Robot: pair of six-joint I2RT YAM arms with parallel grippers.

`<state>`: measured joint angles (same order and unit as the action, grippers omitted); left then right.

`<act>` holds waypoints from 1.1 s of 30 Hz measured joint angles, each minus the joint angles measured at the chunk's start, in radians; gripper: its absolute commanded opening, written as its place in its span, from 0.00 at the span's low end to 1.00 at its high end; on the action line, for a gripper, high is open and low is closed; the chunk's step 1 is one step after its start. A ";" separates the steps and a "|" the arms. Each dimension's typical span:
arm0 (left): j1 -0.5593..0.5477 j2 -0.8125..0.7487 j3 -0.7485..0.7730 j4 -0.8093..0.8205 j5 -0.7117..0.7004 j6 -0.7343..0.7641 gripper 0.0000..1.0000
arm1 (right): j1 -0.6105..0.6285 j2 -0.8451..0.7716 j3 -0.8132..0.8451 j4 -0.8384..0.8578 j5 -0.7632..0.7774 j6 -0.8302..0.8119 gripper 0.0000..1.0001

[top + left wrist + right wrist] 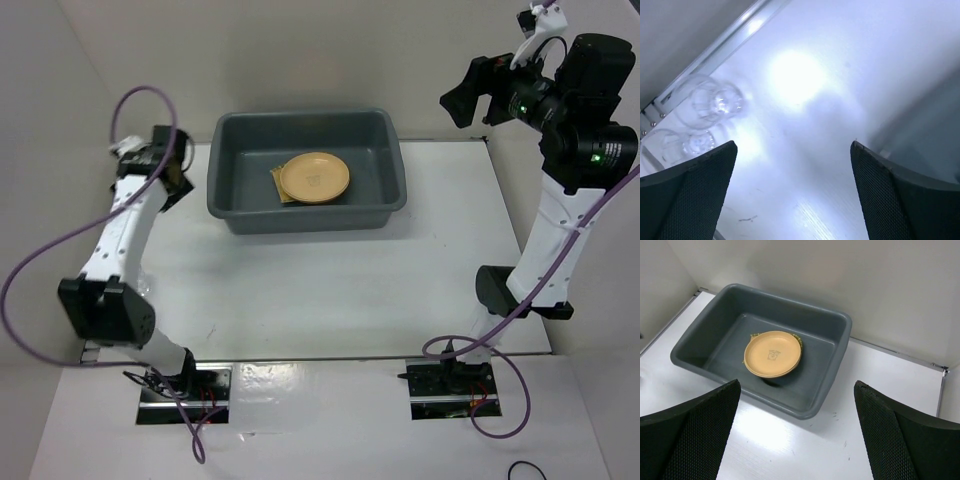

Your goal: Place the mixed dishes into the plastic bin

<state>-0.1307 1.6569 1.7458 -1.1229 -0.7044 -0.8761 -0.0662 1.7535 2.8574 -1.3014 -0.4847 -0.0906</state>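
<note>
The dark grey plastic bin (228,160) stands at the back middle of the table and also shows in the right wrist view (710,330). Inside it, pale-orange plates (315,177) (772,354) lie stacked on the yellow bamboo tray (276,182), of which only edges show (799,338). Two small clear cups (715,102) (687,145) stand at the table's left edge, by the wall. My left gripper (170,165) (794,145) is open and empty, well above the table, left of the bin. My right gripper (462,100) (796,384) is open and empty, raised high to the right of the bin.
White walls enclose the table on the left, back and right. A metal strip (715,50) runs along the table's left edge behind the cups. Purple cables (60,240) loop off both arms.
</note>
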 measured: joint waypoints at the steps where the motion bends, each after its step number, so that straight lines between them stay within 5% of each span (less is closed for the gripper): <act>1: 0.055 -0.066 -0.085 0.025 0.010 -0.018 1.00 | 0.000 0.005 0.005 0.000 -0.004 0.000 0.98; 8: 0.366 -0.283 -0.418 0.176 0.187 -0.014 1.00 | 0.000 0.051 0.031 -0.001 -0.035 0.008 0.98; 33: 0.495 -0.070 -0.607 0.291 0.268 0.061 0.96 | 0.000 0.065 0.001 -0.002 -0.075 0.021 0.98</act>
<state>0.3645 1.5867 1.1393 -0.8314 -0.4366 -0.8150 -0.0666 1.8187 2.8582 -1.3029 -0.5594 -0.0700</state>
